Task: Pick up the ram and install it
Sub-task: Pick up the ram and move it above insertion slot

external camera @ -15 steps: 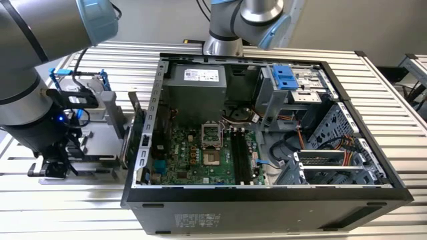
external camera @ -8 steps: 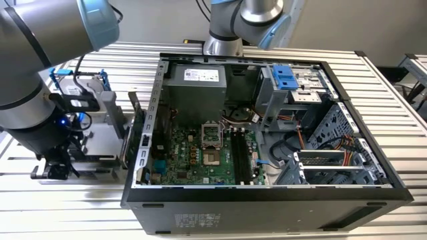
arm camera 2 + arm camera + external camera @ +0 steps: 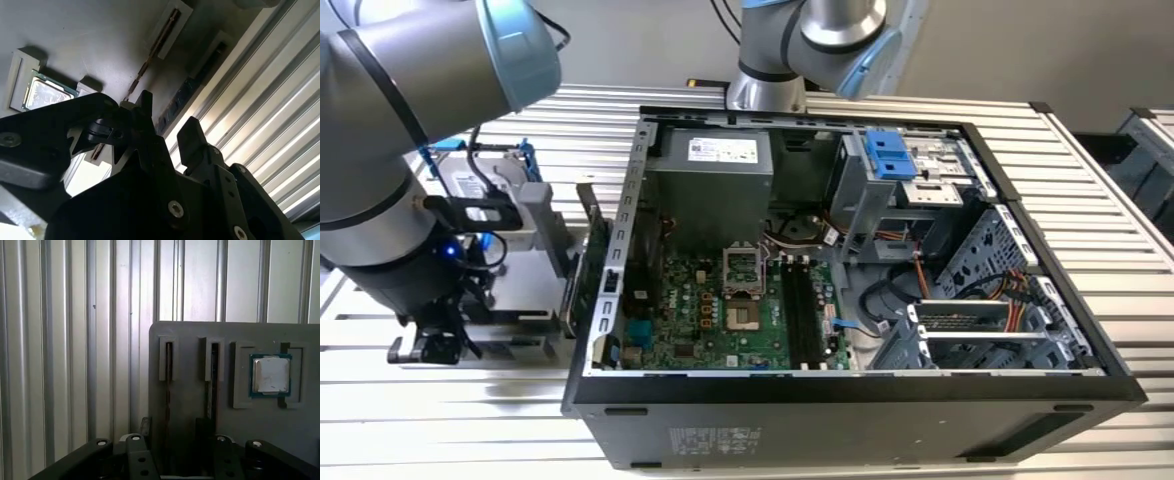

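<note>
Beside the open computer case [image 3: 854, 400], on the exterior view's left, hangs low over a grey holder [image 3: 190, 335] lying on the slatted table [image 3: 454, 430]. Presents the gripper [image 3: 167, 117] with jaws parted and nothing clamped between them. Seems, in both wrist views, to straddle the ram [image 3: 167, 365], set on edge in the holder's groove farthest from the processor chip [image 3: 270, 375]; cannot tell whether the fingers [image 3: 192, 132] touch it. Has a second stick [image 3: 214, 365] in the neighbouring groove, just beside. Looks therefore like an early stage: approach made, grasp not yet closed, ram not lifted. Leaves to do, by this judgement, nearly all the work: gripping, lifting, carrying to the motherboard [image 3: 707, 330] and seating in one of its black slots [image 3: 801, 310], apparently empty and well apart from the holder.
</note>
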You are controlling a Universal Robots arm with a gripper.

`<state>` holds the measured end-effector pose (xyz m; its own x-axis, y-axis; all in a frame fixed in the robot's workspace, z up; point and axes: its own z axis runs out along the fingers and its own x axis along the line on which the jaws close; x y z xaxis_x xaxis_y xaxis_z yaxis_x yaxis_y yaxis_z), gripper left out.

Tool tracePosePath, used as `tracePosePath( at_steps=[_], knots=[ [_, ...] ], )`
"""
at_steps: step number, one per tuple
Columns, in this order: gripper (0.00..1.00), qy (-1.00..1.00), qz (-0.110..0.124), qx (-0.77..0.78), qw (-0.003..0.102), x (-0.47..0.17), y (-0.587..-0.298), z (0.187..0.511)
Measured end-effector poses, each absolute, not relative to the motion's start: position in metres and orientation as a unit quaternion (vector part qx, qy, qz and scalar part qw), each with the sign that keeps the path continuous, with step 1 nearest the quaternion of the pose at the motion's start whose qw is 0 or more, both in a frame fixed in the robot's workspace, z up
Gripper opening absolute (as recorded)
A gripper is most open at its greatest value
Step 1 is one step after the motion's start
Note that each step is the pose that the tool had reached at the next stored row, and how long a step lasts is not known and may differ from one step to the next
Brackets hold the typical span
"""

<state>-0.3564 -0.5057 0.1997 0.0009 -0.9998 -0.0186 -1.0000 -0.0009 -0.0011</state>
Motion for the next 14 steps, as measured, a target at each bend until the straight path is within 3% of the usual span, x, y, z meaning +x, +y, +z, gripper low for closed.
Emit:
tracePosePath(
  at_steps=[14],
  knots=[
    [1.00,0.706,0.006,-0.708,0.007,-0.3564,-0.5058,0.1905]
  ],
)
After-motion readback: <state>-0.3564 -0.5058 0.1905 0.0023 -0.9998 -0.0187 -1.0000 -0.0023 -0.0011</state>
